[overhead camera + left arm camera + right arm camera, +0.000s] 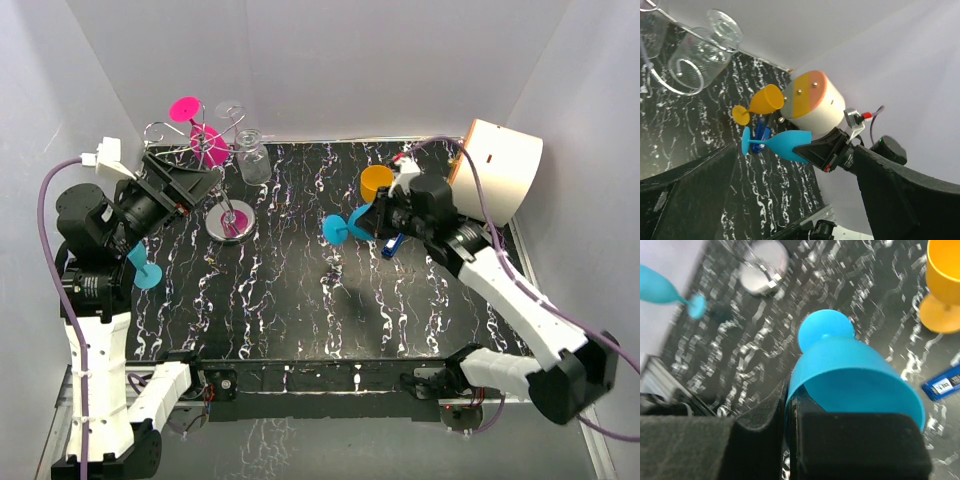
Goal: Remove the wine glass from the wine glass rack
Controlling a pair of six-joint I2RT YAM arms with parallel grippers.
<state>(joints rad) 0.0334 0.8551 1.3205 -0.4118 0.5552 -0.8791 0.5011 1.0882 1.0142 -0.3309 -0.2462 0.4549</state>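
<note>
Three wine glasses off the wine glass rack. Nearest, cyan glass beside the left arm, left jaws spread wide, gripping nothing. Next, blue wine glass clamped at the bowl in the right jaws, over the surface. Beyond, orange glass; far left, that rack bearing one pink glass and clear ones.

2 white arms, black joints, purple cables
</note>
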